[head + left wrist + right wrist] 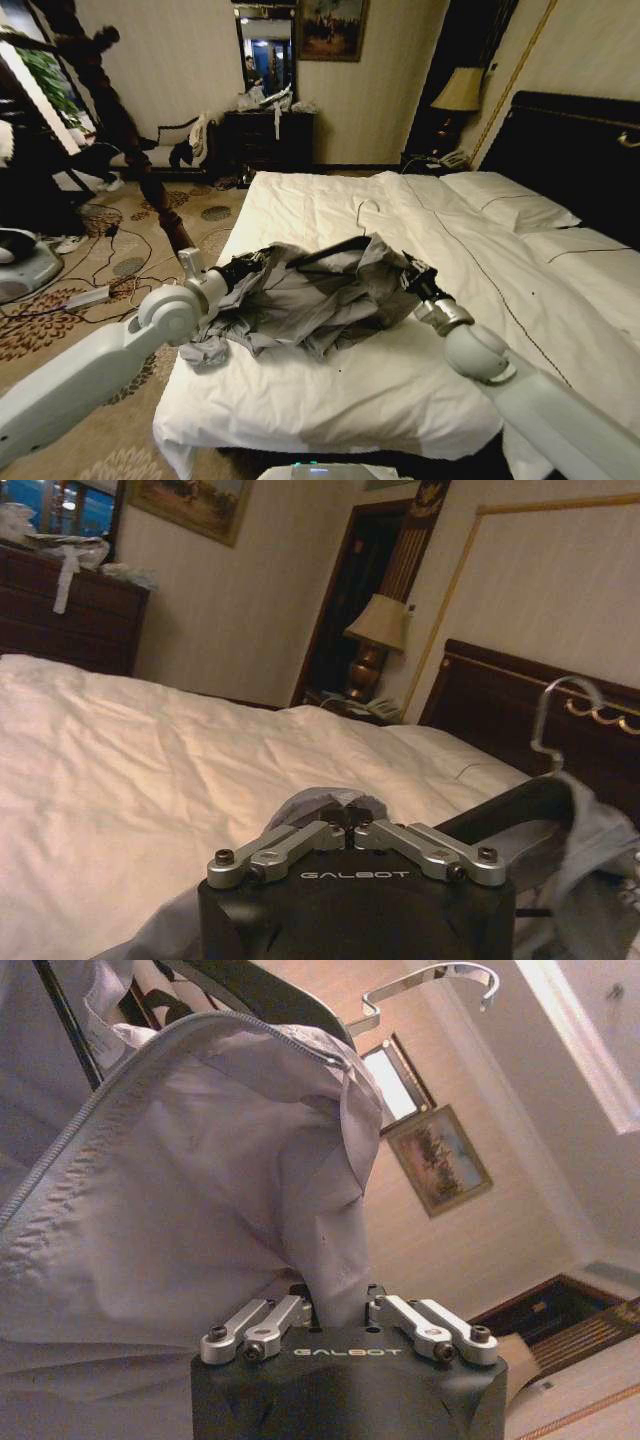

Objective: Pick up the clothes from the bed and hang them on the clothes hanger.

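Left gripper (243, 268) fingers clenched on a fold of the clothes (310, 295) at the shirt's left edge; in the left wrist view the linkage is drawn in and grey cloth bunches between the fingers (345, 815). Right gripper (408, 276) grasps the shirt's right edge; in the right wrist view fabric (200, 1180) runs down between its closed fingers (375, 1300). The clothes are a light grey shirt, crumpled and bunched, stretched between both grippers over the near part of the bed (330, 400), some of it sagging onto the white duvet. The clothes hanger (330, 248) sits inside the shirt, dark bar across the top, metal hook (565, 715) sticking out above the cloth.
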{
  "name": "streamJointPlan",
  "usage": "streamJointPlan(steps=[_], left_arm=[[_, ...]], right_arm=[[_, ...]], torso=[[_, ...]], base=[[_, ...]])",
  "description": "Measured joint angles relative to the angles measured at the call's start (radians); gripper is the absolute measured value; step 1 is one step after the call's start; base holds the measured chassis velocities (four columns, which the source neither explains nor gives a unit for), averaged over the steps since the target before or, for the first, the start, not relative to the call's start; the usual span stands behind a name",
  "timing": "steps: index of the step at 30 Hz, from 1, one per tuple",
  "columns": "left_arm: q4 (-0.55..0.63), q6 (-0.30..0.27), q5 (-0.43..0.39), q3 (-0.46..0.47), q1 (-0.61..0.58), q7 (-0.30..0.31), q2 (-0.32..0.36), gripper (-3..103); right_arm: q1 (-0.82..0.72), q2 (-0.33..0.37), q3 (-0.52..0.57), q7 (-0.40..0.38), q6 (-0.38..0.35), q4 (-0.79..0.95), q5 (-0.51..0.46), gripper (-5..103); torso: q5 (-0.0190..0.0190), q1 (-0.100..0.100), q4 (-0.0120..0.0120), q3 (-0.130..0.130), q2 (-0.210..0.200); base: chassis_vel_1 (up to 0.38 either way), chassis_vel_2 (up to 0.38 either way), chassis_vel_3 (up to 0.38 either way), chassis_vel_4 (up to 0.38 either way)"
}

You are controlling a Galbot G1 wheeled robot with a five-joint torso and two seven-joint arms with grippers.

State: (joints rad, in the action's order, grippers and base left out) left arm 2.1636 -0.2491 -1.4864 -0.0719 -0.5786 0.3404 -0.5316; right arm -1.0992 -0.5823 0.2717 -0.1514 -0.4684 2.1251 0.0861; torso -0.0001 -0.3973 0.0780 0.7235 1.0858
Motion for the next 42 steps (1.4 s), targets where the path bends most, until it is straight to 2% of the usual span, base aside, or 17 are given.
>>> streamJointPlan(steps=[6,10,13,15,16,19,24,31,34,39,42], left_arm=[[0.016,-0.011,-0.050,-0.051,0.107,0.018,0.001,0],[0.017,-0.020,-0.092,-0.145,0.267,0.028,-0.001,0],[0.002,-0.023,-0.096,-0.186,0.325,0.028,-0.005,0],[-0.038,-0.026,-0.102,-0.243,0.409,0.028,-0.024,0],[-0.038,-0.026,-0.102,-0.243,0.409,0.028,-0.024,0],[-0.096,-0.029,-0.101,-0.324,0.523,0.028,-0.074,0],[-0.183,-0.029,-0.087,-0.403,0.643,0.016,-0.144,0],[-0.219,-0.031,-0.092,-0.446,0.725,-0.011,-0.163,0],[-0.237,-0.031,-0.093,-0.504,0.803,-0.028,-0.191,0],[-0.231,-0.028,-0.102,-0.531,0.861,-0.017,-0.245,0],[-0.174,-0.027,-0.126,-0.547,0.879,-0.005,-0.251,0]], right_arm=[[0.099,-0.004,-0.084,-0.008,-0.057,-0.009,-0.086,18],[0.293,-0.028,-0.217,-0.035,-0.106,-0.041,-0.182,18],[0.380,-0.037,-0.268,-0.050,-0.121,-0.052,-0.225,18],[0.479,-0.053,-0.335,-0.062,-0.139,-0.068,-0.269,18],[0.479,-0.053,-0.335,-0.062,-0.139,-0.068,-0.269,18],[0.560,-0.087,-0.414,-0.077,-0.155,-0.097,-0.310,18],[0.608,-0.123,-0.485,-0.078,-0.157,-0.126,-0.296,18],[0.606,-0.140,-0.503,-0.067,-0.147,-0.153,-0.245,18],[0.634,-0.175,-0.530,-0.065,-0.143,-0.181,-0.236,18],[0.652,-0.198,-0.550,-0.077,-0.149,-0.196,-0.238,18],[0.652,-0.200,-0.547,-0.088,-0.155,-0.209,-0.250,18]], torso=[[0.0000,0.000,-0.0001,0.000,0.000],[0.0004,0.000,0.0000,0.000,0.000],[0.0004,0.000,-0.0005,0.000,0.000],[-0.0005,0.000,-0.0006,0.000,0.000],[-0.0005,0.000,-0.0006,0.000,0.000],[0.0002,0.000,-0.0001,0.000,0.000],[0.0000,0.000,-0.0001,0.000,0.000],[0.0002,0.000,0.0000,0.000,0.000],[0.0001,0.000,-0.0004,0.000,0.000],[0.0002,0.000,0.0000,0.000,0.000],[0.0006,0.000,0.0003,0.000,0.000]], base=[[0.000,0.000,0.000,0.000],[0.000,0.000,0.000,0.000],[0.000,0.000,0.000,0.000],[0.000,0.000,0.000,0.000],[0.000,0.000,0.000,0.000],[0.000,0.000,0.000,0.000],[0.000,0.000,0.000,0.000],[0.000,0.000,0.000,0.000],[0.000,0.000,0.000,0.000],[0.000,0.000,0.000,0.000],[0.000,0.000,0.000,0.000]])
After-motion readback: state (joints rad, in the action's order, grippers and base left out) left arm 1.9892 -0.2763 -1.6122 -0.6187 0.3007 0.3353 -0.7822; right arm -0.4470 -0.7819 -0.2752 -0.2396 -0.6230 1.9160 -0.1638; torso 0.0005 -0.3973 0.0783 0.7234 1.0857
